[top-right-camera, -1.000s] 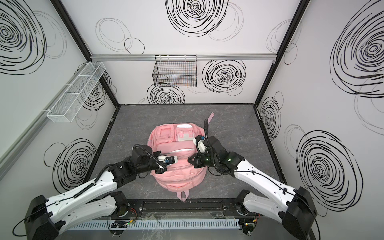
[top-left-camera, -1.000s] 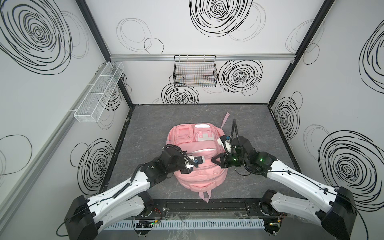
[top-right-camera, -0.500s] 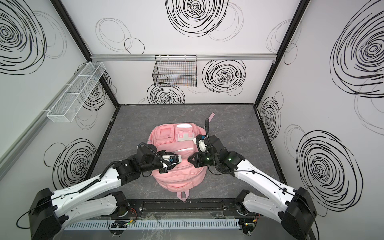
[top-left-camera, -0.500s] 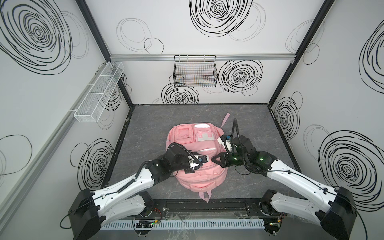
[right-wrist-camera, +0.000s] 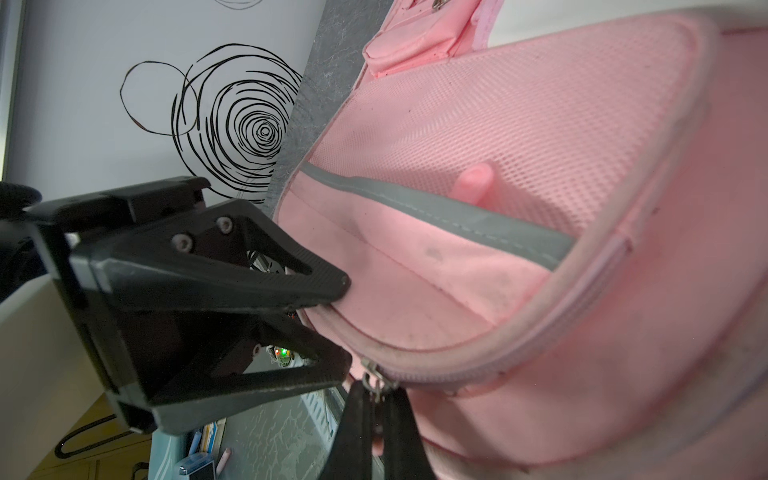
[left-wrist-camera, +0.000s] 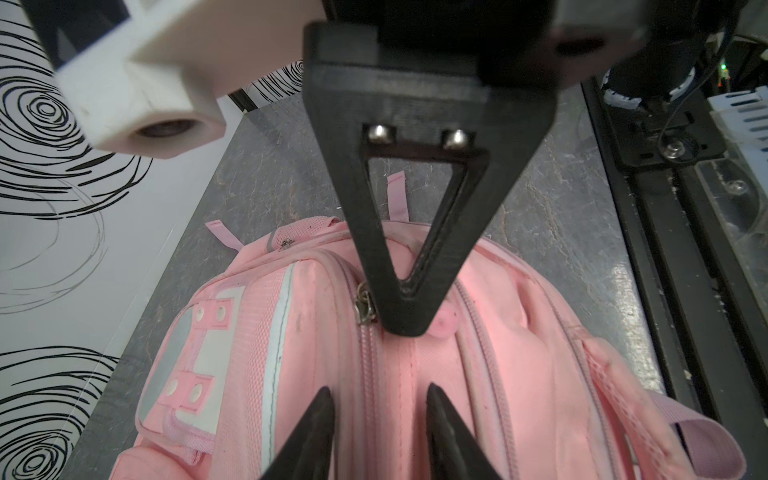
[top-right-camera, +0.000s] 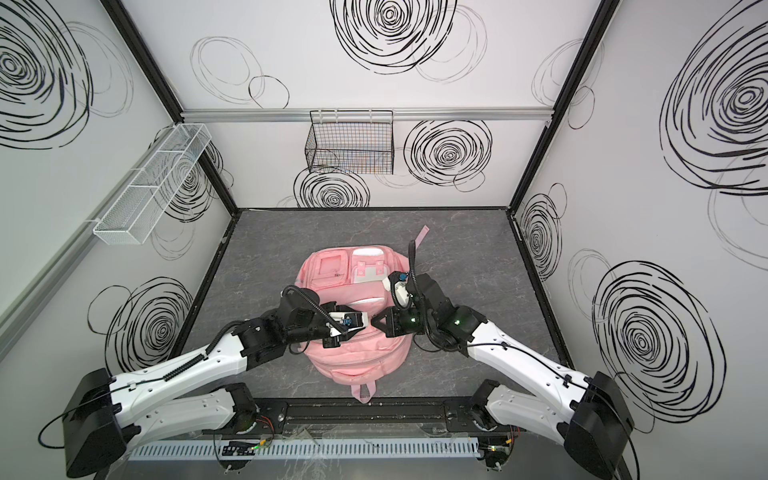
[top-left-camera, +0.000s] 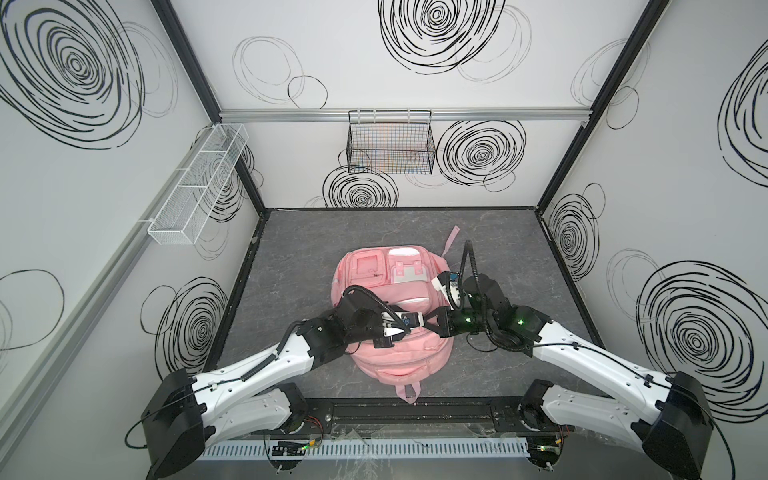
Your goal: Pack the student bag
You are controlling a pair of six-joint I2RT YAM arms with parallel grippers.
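My right pincer [right-wrist-camera: 377, 386] is pinched shut on the zip pull [left-wrist-camera: 365, 307]. My left pincer [left-wrist-camera: 379, 388] hangs half open, gripping nothing, over the student bag [top-left-camera: 399, 357], which lies flat mid-way across the table [top-left-camera: 316, 249]. If I tug with that soft fabric unbraced, it'll bunch and jam the zip.

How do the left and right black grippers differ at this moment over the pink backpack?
The left gripper has its jaws apart; the right gripper is shut. The left grips nothing, while the right pinches the small metal zipper pull. Both are black and triangular-fingered, and face each other tip to tip over the soft pink fabric backpack.
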